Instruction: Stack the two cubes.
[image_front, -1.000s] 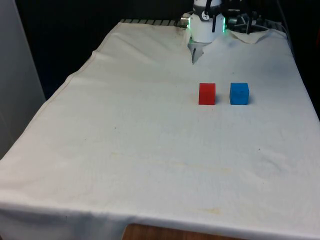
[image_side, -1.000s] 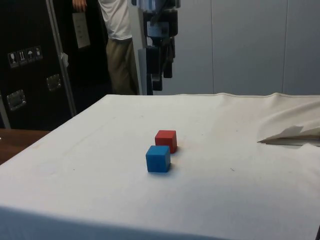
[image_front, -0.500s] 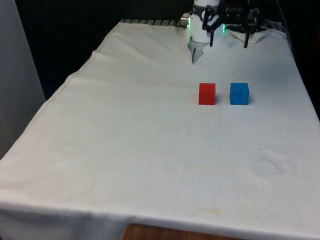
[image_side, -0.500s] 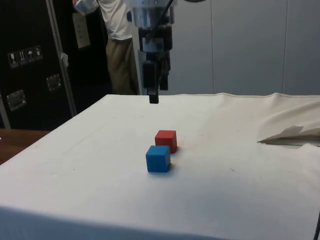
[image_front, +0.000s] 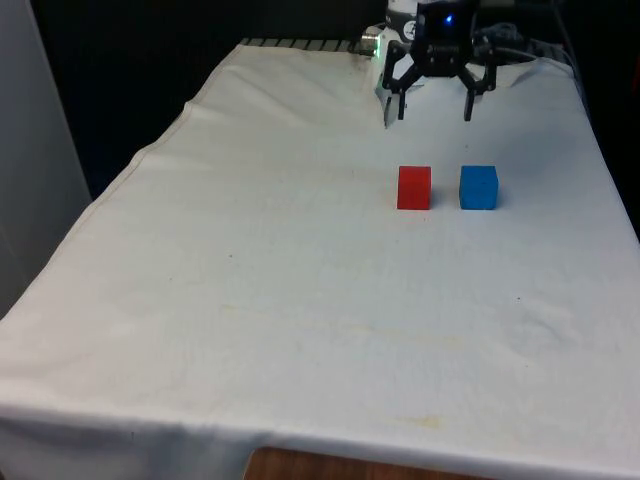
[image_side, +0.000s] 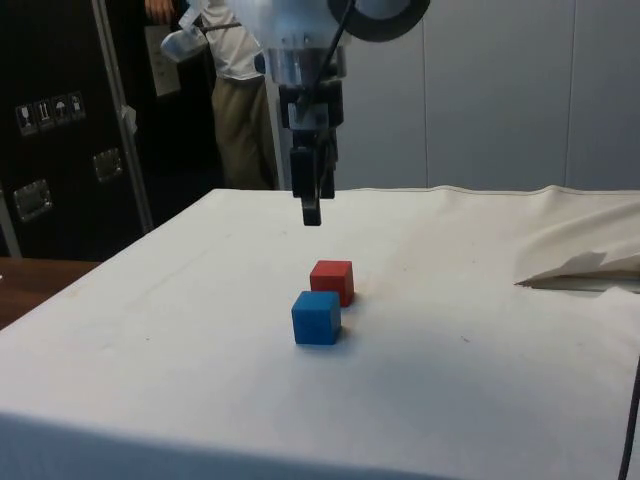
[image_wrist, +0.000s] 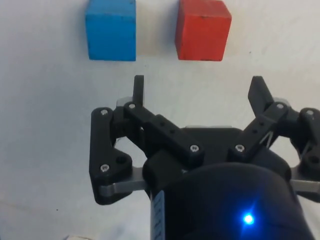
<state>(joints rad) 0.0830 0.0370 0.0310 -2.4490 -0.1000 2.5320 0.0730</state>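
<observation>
Since half a second ago the gripper (image_front: 434, 105) has come forward and lower over the table (image_front: 250, 300); in the front view its two fingers now hang just behind the cubes, where before they sat farther back near the robot's base. In the side view the gripper (image_side: 312, 212) has dropped a little and its tip now hangs closer to the red cube (image_side: 332, 281). It hovers above the cloth, touching nothing. Cubes have not moved.

Fingers spread wide, nothing between them (wrist view shows this best: both fingertips (image_wrist: 138, 88) well apart, bare cloth in the gap).

Red cube (image_front: 414, 187): solid red, sharp edges, sitting flat on the white cloth in the far half of the table. Blue cube (image_front: 478, 187): solid blue, about the same size, flat on the cloth just beside the red one on the front view's right, a narrow strip of cloth between them, not touching. In the side view the blue cube (image_side: 316, 317) sits nearer the camera, the red one just behind it. Wrist view has the blue cube (image_wrist: 111, 29) and red cube (image_wrist: 203, 29) side by side, beyond the fingertips.

A person (image_side: 232, 90) stands behind the table in the side view.
</observation>
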